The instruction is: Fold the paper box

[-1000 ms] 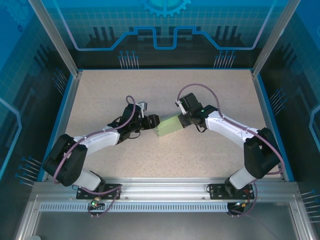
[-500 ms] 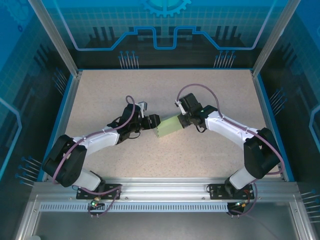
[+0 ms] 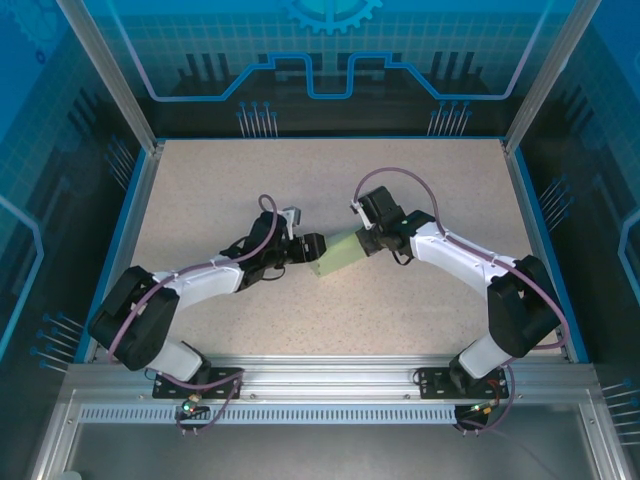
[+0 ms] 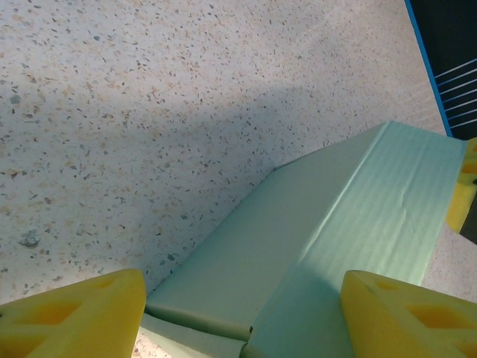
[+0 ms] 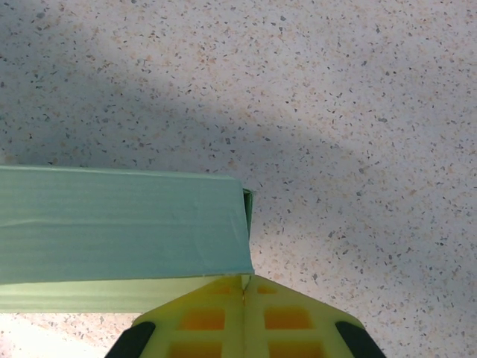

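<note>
The paper box (image 3: 338,253) is a pale mint-green folded rectangular box lying mid-table between the two arms. My left gripper (image 3: 312,250) is at its left end. In the left wrist view the box (image 4: 335,224) runs away from me between my yellow fingertips (image 4: 74,317), and the left gripper (image 4: 242,321) stands open astride the near end. My right gripper (image 3: 366,240) is at the box's right end. In the right wrist view its jaws (image 5: 244,282) are pressed together on the thin card at the corner of the box (image 5: 119,224).
The speckled tabletop (image 3: 420,180) is bounded by a blue rim and metal frame posts (image 3: 110,80) at the sides. A yellow fingertip of the right gripper (image 4: 463,186) shows at the box's far end in the left wrist view.
My left gripper has slid a little to the right, onto the left end of the box. The right arm and the box have stayed where they were.
</note>
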### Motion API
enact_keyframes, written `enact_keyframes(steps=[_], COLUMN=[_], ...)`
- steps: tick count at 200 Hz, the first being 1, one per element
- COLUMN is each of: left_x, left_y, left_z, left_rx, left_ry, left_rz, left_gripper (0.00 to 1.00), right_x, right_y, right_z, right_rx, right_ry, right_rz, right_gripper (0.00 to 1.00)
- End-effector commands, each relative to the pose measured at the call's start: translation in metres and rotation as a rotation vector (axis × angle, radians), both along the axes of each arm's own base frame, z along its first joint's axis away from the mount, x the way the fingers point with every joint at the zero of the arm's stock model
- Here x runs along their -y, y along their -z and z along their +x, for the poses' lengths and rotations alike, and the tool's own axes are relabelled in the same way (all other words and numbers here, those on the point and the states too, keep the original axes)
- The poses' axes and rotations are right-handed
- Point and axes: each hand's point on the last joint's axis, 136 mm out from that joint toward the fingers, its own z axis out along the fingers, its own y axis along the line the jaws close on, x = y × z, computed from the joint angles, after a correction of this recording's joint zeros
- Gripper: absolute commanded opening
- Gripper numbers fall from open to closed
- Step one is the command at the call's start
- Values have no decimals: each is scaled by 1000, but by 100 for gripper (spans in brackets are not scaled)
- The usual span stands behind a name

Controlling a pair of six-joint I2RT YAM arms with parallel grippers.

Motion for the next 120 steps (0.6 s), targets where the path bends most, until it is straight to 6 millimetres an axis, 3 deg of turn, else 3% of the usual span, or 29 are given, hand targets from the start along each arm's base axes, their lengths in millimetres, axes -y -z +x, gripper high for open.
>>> enact_keyframes(steps=[1, 38, 120], left_x=[-8, -15, -12], left_y=[45, 54, 46], left_z=[-21, -22, -20], left_rx=[-73, -70, -39], left_ry=[27, 15, 29], left_rz=[131, 182, 206], left_gripper=[71, 70, 70], right_x=[-5, -2, 1], right_y=[7, -7, -53], right_z=[-13, -13, -24], right_rx=[-57, -29, -8], right_ry=[-21, -27, -100], right_rz=[-5, -11, 82], right_gripper=[3, 14, 37])
